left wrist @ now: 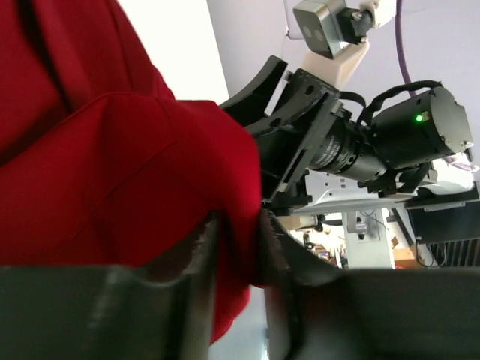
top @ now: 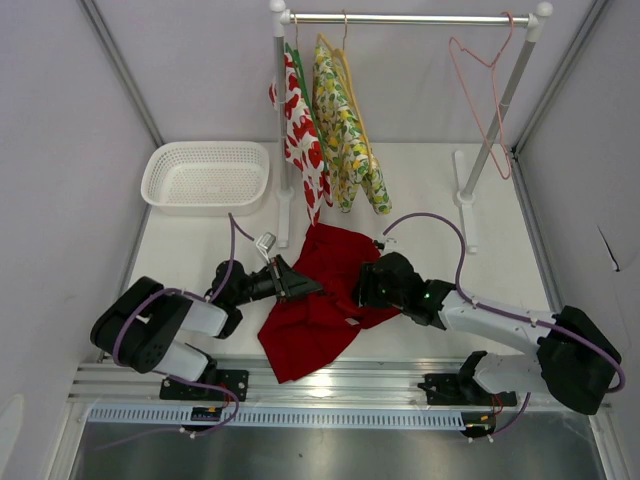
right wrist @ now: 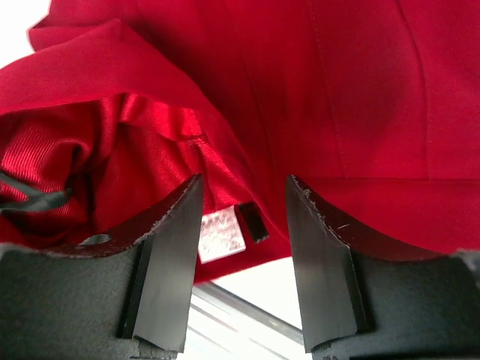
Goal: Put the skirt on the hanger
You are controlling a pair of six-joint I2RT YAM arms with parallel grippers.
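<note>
Right fingers [right wrist: 169, 270] astride skirt [right wrist: 337, 97] hem

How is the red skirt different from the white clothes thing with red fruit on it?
The skirt is plain red all over; the fruit-print garment is white with red shapes. The skirt lies crumpled on the table between the two arms; the fruit-print garment hangs straight down from the rail. Both are soft cloth.
</note>
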